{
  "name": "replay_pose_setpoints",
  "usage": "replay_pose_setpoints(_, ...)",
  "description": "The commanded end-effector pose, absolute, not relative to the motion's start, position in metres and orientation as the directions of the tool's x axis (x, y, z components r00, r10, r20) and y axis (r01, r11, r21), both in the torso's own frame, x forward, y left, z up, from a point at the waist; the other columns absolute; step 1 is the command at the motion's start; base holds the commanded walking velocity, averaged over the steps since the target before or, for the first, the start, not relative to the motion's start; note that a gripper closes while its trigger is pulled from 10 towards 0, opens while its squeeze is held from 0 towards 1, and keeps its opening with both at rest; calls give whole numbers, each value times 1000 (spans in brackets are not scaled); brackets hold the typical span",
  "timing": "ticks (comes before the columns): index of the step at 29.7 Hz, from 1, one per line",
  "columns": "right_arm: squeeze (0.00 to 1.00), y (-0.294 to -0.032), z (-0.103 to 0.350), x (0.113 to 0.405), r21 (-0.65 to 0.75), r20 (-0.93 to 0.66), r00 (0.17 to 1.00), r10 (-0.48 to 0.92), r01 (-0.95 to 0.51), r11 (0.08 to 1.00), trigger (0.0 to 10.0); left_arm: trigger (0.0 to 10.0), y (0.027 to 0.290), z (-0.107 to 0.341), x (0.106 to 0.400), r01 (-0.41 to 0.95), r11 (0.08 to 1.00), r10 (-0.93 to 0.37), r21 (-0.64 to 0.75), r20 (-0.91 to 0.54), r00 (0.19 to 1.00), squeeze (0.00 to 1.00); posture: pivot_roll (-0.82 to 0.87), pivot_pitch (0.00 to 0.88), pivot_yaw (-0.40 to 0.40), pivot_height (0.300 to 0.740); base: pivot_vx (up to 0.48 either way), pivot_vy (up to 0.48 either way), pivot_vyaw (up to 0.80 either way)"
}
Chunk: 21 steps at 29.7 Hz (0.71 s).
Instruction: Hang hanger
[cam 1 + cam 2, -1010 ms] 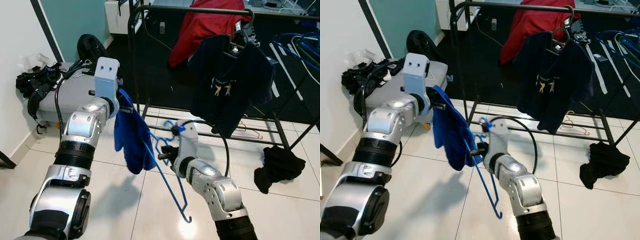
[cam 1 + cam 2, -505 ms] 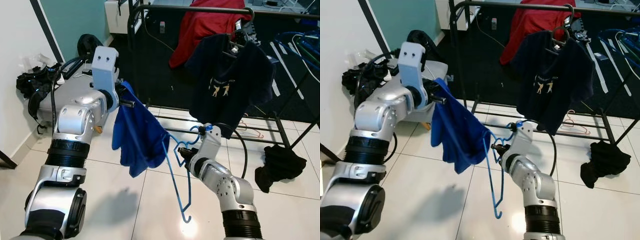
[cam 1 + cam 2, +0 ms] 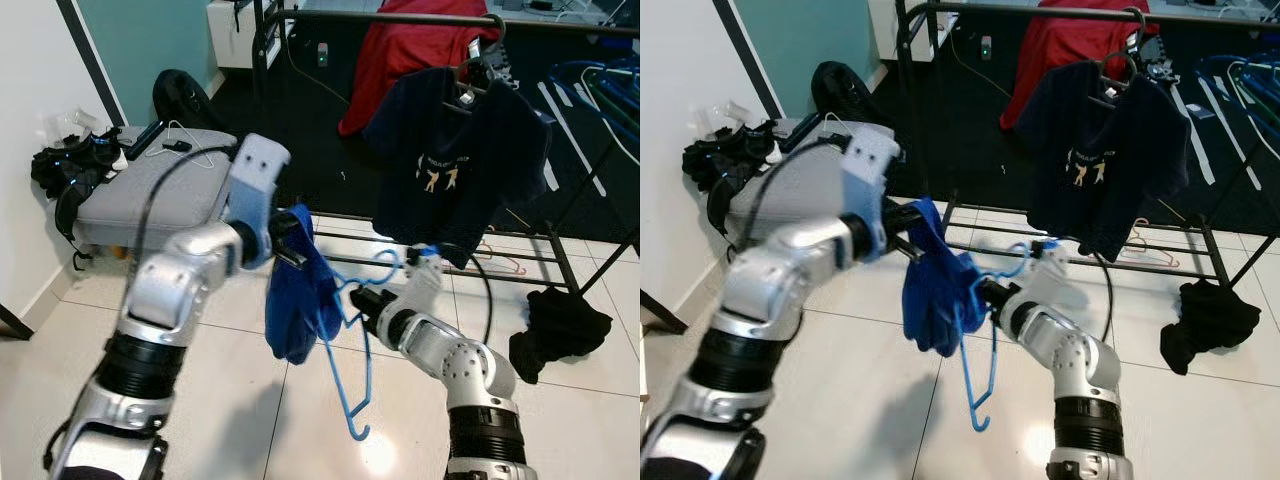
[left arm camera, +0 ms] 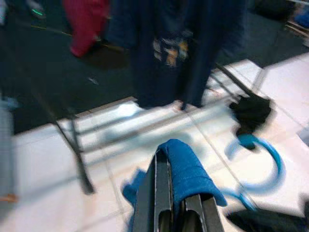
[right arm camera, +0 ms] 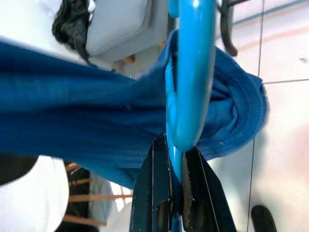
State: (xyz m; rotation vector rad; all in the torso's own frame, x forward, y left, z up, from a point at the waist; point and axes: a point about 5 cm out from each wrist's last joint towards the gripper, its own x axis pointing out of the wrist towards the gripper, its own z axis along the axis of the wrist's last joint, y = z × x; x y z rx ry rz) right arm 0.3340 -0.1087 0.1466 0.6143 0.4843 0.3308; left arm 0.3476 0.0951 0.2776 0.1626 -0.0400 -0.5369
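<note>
Holding one blue hanger [image 3: 352, 372] and one blue garment [image 3: 297, 305] at frame centre, above pale tiled floor [image 3: 250, 410].

Pinching the hanger's neck with the right gripper [image 5: 175, 193], fingers pressed together on the blue wire, hook [image 3: 383, 266] curling up just above, loop hanging low toward the bottom centre. Gripping a fold of the garment with the left gripper [image 4: 170, 203], fingers closed on the cloth, the rest dangling beside the hanger. Standing across the upper frame: one black clothes rack [image 3: 400, 18] carrying one garment, a dark shirt [image 3: 450, 160], with a red cloth behind the rack. Standing at the left edge: a grey seat [image 3: 150, 190]. Showing open floor along the bottom.
</note>
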Motion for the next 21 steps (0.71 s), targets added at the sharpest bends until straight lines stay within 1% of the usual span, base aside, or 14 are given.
replay_pose_setpoints(1,0,-107,138,327,612,-376,806,458,-155,775,10000,10000,103,285,359,397,898,-411,192,43,910,0,3,217,53,740,0,0,0)
replay_pose_setpoints(2,0,-107,137,325,611,-387,799,460,-151,777,10000,10000,106,287,363,362,911,-379,197,53,924,0,3,217,53,740,0,0,0)
replay_pose_setpoints(3,0,-107,137,325,611,-387,799,460,-151,777,10000,10000,106,287,363,362,911,-379,197,53,924,0,3,217,53,740,0,0,0)
replay_pose_setpoints(5,0,-108,134,321,559,-418,778,469,-187,808,10000,10000,116,294,371,288,934,-309,212,75,948,0,1,213,55,740,0,0,0)
replay_pose_setpoints(6,0,-109,132,318,480,-445,766,463,-233,846,10000,10000,121,298,374,264,940,-287,215,86,954,0,-1,213,57,740,0,0,0)
replay_pose_setpoints(7,0,-109,132,318,480,-445,766,463,-233,846,10000,10000,121,298,374,264,940,-287,215,86,954,0,-1,213,57,740,0,0,0)
replay_pose_setpoints(9,0,-112,129,315,349,-489,747,450,-305,886,10000,10000,125,303,375,251,943,-277,217,101,956,0,-2,211,57,740,0,0,0)
replay_pose_setpoints(10,0,-112,129,314,303,-503,741,444,-330,894,10000,10000,125,305,375,252,943,-279,219,104,955,0,-2,211,57,740,0,0,0)
replay_pose_setpoints(11,0,-112,129,314,303,-503,741,444,-330,894,10000,10000,125,305,375,252,943,-279,219,104,955,0,-2,211,57,740,0,0,0)
replay_pose_setpoints(13,0,-117,124,314,166,-540,742,398,-370,914,10000,10000,125,308,375,260,941,-289,217,115,950,0,-4,211,53,740,0,0,0)
replay_pose_setpoints(14,0,-120,122,314,139,-549,742,385,-373,917,10000,10000,125,310,374,265,941,-294,211,122,948,0,-5,211,51,740,0,0,0)
replay_pose_setpoints(17,0,-122,120,315,129,-556,740,378,-373,919,10000,10000,124,312,373,266,942,-296,204,131,946,0,-5,211,51,740,0,0,0)
replay_pose_setpoints(21,0,-128,114,314,124,-572,728,378,-379,917,10000,10000,118,317,369,324,932,-347,164,138,928,0,-6,206,48,740,0,0,0)
